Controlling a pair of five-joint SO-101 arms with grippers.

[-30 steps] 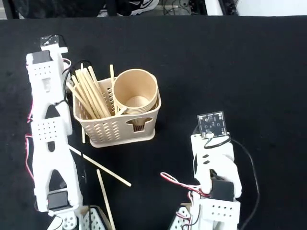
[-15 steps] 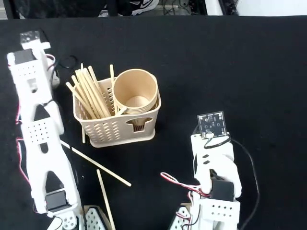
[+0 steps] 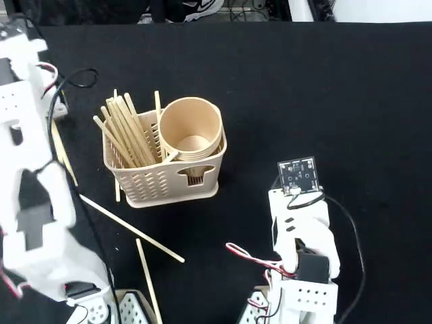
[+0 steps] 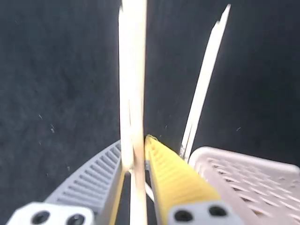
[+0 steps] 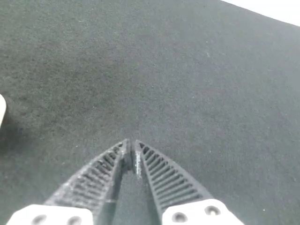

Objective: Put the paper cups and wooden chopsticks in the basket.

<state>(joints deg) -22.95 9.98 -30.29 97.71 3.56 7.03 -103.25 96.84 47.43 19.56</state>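
Our left gripper has its yellow and grey fingers pinched shut on a single wooden chopstick, which runs lengthwise out past the fingertips. We judge that holding it near one end leaves a long free length to tip into the basket. Just beside the fingers, without touching them, a second chopstick leans up out of the basket. By the base of the yellow finger sits a corner of the slotted basket.

In the high view the gripped stick hangs close to the raised left arm, apart from the basket's wall. The basket already holds a bundle of chopsticks and nested paper cups. Farther out, loose chopsticks lie on the black table, so we judge the task partly done.

Our right gripper has its fingers closed on nothing, low over bare cloth, well apart from the basket.
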